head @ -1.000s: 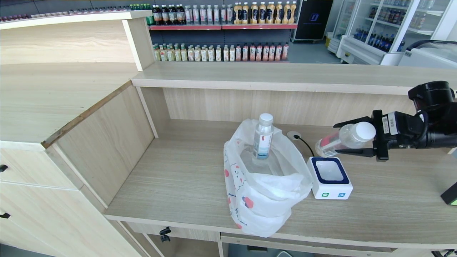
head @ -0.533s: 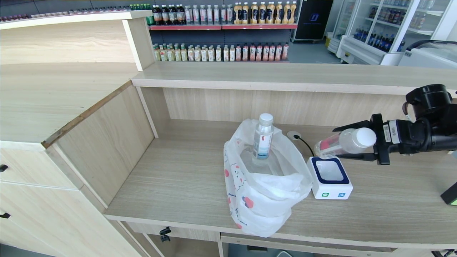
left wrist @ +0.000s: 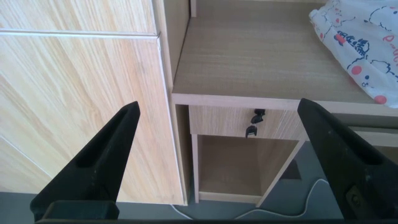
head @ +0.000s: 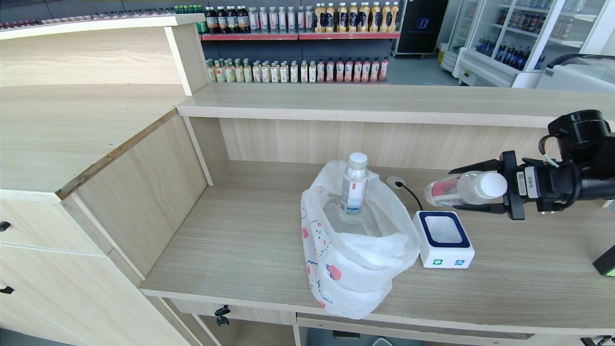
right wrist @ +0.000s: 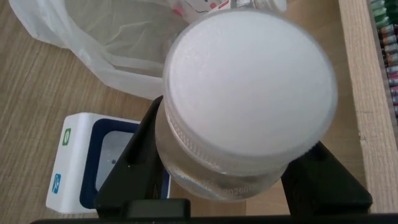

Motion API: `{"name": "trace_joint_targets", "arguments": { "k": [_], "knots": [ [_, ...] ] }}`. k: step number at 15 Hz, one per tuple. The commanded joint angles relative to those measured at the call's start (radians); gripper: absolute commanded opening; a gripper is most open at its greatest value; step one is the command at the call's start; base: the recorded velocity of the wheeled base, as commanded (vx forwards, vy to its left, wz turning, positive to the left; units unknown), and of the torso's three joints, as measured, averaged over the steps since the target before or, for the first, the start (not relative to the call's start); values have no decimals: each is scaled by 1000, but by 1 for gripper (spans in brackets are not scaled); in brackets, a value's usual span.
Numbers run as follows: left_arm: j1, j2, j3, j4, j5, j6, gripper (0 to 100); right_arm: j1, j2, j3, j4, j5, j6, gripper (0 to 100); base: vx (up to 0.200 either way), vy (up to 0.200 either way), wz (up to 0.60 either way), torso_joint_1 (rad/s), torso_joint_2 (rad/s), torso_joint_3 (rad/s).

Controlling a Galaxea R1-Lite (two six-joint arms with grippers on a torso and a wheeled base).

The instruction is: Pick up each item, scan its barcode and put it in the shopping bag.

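Bottle (head: 463,188) is pinched sideways by right gripper (head: 451,188) and held just above scanner (head: 444,239), likely to present the barcode. Shopping bag (head: 355,259) is set open beside scanner. Left gripper (left wrist: 219,106) is spread, empty.

Light wooden counter (head: 250,240), bearing a white printed shopping bag (head: 355,269) near the front edge and, just beside it, a white-and-blue scanner (head: 444,239) with black cable (head: 409,193) behind.

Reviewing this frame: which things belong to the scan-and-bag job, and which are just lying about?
Job: held bottle, right gripper, barcode scanner, shopping bag, bagged bottle.
Lying about: cable, drink shelves, glass-door cooler.
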Motion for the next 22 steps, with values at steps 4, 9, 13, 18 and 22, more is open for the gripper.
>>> {"name": "trace_joint_targets", "arguments": {
  "k": [4,9,13,18,22],
  "knots": [
    [0,1,0,0,0,0,100,-5,9,5,0,-16,-30,0,0,0,0,0,0,0],
    [0,1,0,0,0,0,100,-10,8,2,34,-13,-43,0,0,0,0,0,0,0],
    [0,1,0,0,0,0,100,-11,8,2,49,-16,-66,0,0,0,0,0,0,0],
    [0,1,0,0,0,0,100,-11,9,1,49,-18,-66,0,0,0,0,0,0,0],
    [0,1,0,0,0,0,100,-10,-49,-26,68,-21,52,0,0,0,0,0,0,0]
  ]
}}
